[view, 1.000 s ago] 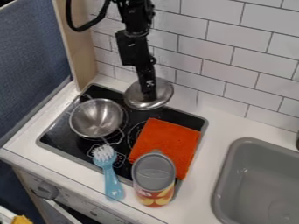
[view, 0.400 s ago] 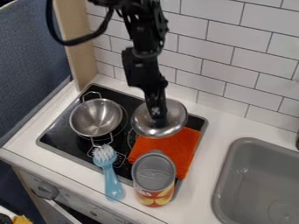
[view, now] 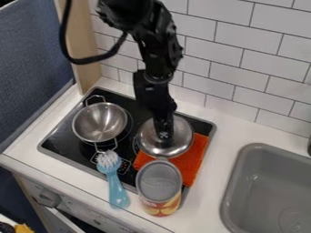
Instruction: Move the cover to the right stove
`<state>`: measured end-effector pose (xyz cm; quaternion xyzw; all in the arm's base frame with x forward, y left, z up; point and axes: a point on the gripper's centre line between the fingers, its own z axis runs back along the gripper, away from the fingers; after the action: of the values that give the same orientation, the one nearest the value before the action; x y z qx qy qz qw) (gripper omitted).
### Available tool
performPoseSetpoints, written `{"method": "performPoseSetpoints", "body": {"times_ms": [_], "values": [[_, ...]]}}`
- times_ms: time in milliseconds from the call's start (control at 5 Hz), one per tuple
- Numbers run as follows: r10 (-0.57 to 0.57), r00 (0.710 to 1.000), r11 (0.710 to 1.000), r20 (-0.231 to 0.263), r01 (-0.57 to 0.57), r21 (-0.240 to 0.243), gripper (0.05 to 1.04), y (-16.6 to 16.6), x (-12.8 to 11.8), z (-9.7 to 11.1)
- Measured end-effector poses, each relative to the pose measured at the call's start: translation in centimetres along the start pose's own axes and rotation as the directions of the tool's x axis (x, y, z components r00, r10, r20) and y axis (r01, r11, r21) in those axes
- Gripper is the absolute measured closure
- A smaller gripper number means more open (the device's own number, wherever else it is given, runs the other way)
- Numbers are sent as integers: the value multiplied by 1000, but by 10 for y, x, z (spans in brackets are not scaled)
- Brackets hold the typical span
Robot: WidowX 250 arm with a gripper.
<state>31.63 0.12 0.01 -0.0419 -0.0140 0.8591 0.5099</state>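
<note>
The gripper hangs from the top of the view, pointing down at the middle of the round silver cover, shut on its handle, which is hidden by the gripper. The cover is over the right part of the black stove and overlaps the back of the orange cloth. Whether the cover touches the cloth or hangs just above it I cannot tell.
A silver pot stands on the left burner. Near the front edge lie a blue brush and, beside it, an upright can close in front of the cover. A grey sink is at the right, a tiled wall behind.
The gripper and cover have moved right and toward the front, from behind the stove's middle to over its right part. The pot has shifted slightly, its handles now turned.
</note>
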Motion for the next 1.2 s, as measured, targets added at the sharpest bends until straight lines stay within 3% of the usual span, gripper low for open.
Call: {"method": "performPoseSetpoints", "body": {"times_ms": [400,600,1000,1200], "values": [[11,998,1000,64,-12,8,802,0,-2,-29],[7,997,1000,79,-8,9,743,2,-3,-36],[2,997,1000,83,-4,18,146,3,-2,-35],[-5,999,1000,46,4,8,71,0,-5,-22]]}}
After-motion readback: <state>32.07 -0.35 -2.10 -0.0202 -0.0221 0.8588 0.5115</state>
